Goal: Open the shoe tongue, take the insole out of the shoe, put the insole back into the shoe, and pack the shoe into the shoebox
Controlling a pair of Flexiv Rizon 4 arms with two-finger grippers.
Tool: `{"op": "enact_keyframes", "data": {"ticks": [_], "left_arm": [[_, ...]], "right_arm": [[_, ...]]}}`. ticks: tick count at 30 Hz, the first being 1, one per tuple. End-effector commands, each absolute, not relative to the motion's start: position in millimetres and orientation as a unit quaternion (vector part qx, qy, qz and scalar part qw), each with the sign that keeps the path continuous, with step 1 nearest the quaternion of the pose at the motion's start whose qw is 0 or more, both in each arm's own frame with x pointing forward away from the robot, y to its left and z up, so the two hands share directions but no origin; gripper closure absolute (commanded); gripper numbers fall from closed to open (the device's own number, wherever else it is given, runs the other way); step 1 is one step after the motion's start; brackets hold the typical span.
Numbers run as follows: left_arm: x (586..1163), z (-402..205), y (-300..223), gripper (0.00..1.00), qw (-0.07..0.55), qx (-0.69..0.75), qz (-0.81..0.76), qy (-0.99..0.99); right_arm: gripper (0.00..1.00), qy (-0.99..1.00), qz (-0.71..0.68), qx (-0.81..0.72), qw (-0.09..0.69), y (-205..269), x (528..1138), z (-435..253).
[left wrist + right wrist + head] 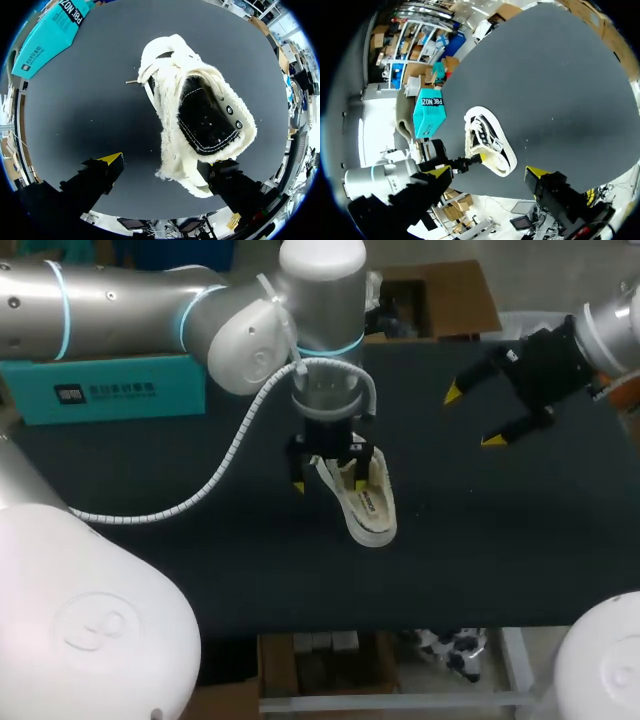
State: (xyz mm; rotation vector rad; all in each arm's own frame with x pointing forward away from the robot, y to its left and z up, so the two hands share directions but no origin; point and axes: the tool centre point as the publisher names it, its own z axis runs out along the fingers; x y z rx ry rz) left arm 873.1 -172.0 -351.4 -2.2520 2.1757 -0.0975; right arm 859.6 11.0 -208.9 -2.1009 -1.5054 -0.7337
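White fleece-lined shoe sits on the black counter, near the middle. From the left wrist it shows white laces, a fuzzy collar and a dark panel with white stitching in its opening. Can't tell if that panel is the insole or the tongue's underside.

Left gripper is right over the shoe's heel end, pointing down, on the arm coming in from the left. Jaws are spread wide and have no grasp on anything. In its own view the left gripper has one yellow-tipped finger beside the shoe, clear of it, with bare counter between. The other finger is up against the shoe's fleece edge, its tip hidden by the fuzz. So that's contact on one side only. A white spiral cable hangs from the left arm, on the shoe's left.

Right gripper is well apart from the shoe, up and to its right, above the counter. Its jaws are wide apart with nothing between them. In the right wrist view the shoe lies ahead of the right gripper on the counter, with the left arm's gripper at it.

Teal shoebox is well apart from the shoe, at the far left of the counter, behind the left arm. It also shows beyond the shoe from the left wrist and the right wrist. The shoe isn't in the box.
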Motion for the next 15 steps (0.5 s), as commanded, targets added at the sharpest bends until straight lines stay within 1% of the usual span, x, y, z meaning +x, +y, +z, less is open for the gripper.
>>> {"op": "enact_keyframes", "data": {"ticks": [1,2,3,5,6,7,12,15], "left_arm": [[876.1,-356.0,-168.2,0.28,-0.006,-0.733,-0.043,0.679],[876.9,-356.5,-168.6,0.53,-0.012,-0.736,-0.047,0.676],[879.3,-356.9,-168.9,0.63,-0.015,-0.740,-0.048,0.670],[881.8,-357.3,-170.0,0.75,-0.020,-0.746,-0.055,0.664],[882.9,-357.3,-170.5,0.91,-0.023,-0.747,-0.056,0.662],[883.7,-357.2,-171.5,1.00,-0.021,-0.752,-0.055,0.657],[885.8,-354.3,-175.8,1.00,-0.032,-0.754,-0.059,0.653],[884.7,-351.2,-180.7,1.00,-0.028,-0.753,-0.054,0.655]], "right_arm": [[0.00,-0.580,-0.265,-0.740,0.213,10.9,862.3,-205.0],[0.00,-0.585,-0.268,-0.736,0.210,11.2,862.3,-204.6],[0.00,-0.591,-0.267,-0.734,0.204,10.8,862.5,-204.5],[0.00,-0.605,-0.269,-0.723,0.198,11.0,862.8,-204.3],[0.00,-0.605,-0.267,-0.725,0.194,10.4,862.9,-204.4],[0.00,-0.613,-0.268,-0.718,0.191,10.0,863.5,-204.5],[0.00,-0.653,-0.267,-0.691,0.158,8.6,861.7,-203.7],[0.00,-0.674,-0.270,-0.675,0.134,6.5,858.4,-203.9]]}}
